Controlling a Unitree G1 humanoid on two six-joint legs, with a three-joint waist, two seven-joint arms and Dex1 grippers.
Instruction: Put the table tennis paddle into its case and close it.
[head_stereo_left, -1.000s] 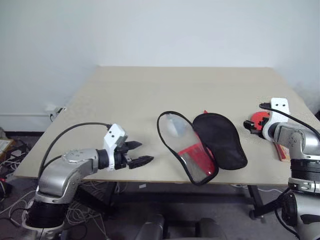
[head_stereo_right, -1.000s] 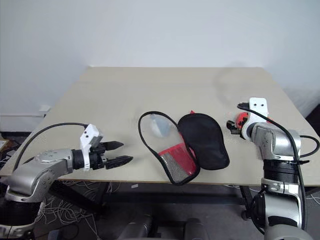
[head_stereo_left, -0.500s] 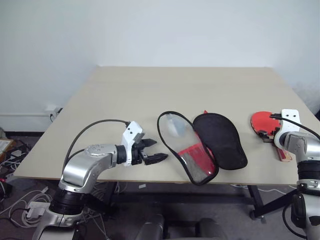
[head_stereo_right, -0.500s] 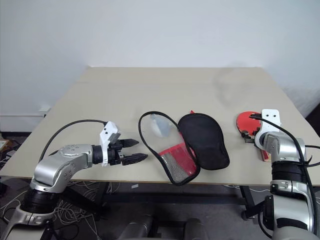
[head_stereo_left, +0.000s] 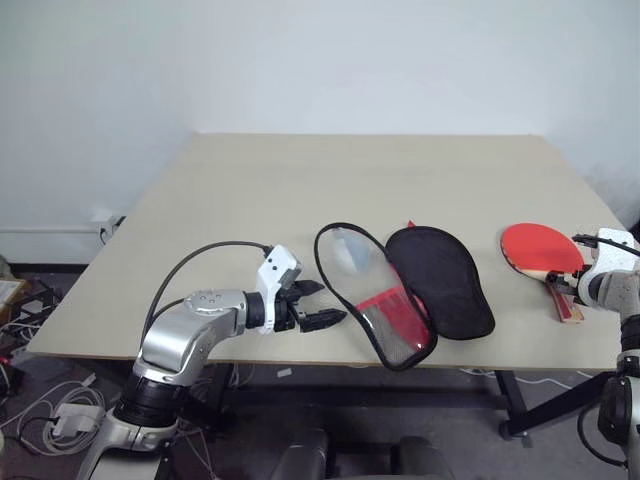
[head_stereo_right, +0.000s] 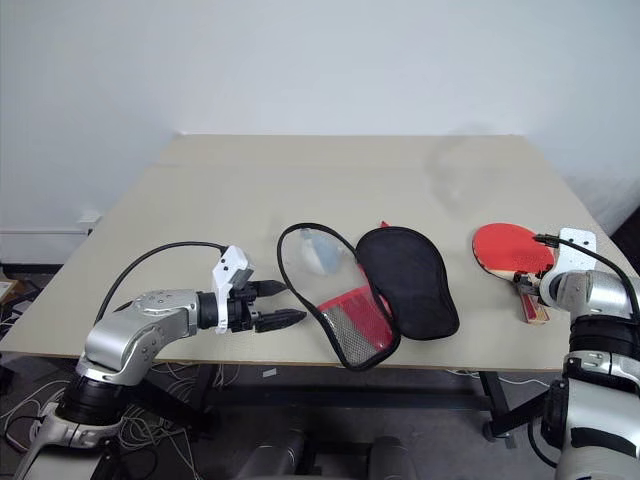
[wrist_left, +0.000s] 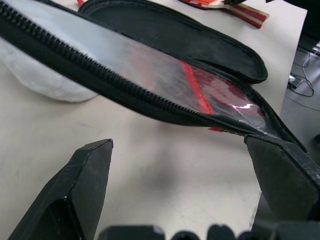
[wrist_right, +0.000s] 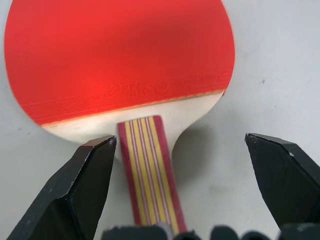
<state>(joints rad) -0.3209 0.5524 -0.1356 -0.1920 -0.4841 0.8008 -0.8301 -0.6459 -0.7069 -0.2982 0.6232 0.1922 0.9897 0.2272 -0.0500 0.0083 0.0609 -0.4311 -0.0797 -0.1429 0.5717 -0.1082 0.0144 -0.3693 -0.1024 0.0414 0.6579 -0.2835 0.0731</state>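
Paddle (wrist_right: 120, 60) near the table's (head_stereo_left: 300, 180) right edge looks stiff and light, so grab the handle (wrist_right: 150, 175). Right gripper (wrist_right: 180, 185) sits wide open around it; left gripper (wrist_left: 185, 185) gapes wide too, by the floppy case (head_stereo_left: 405, 290).

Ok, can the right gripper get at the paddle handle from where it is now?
Probably yes. The right gripper is open, its fingers either side of the table tennis paddle handle, which lies flat on the table with nothing over or beside it.
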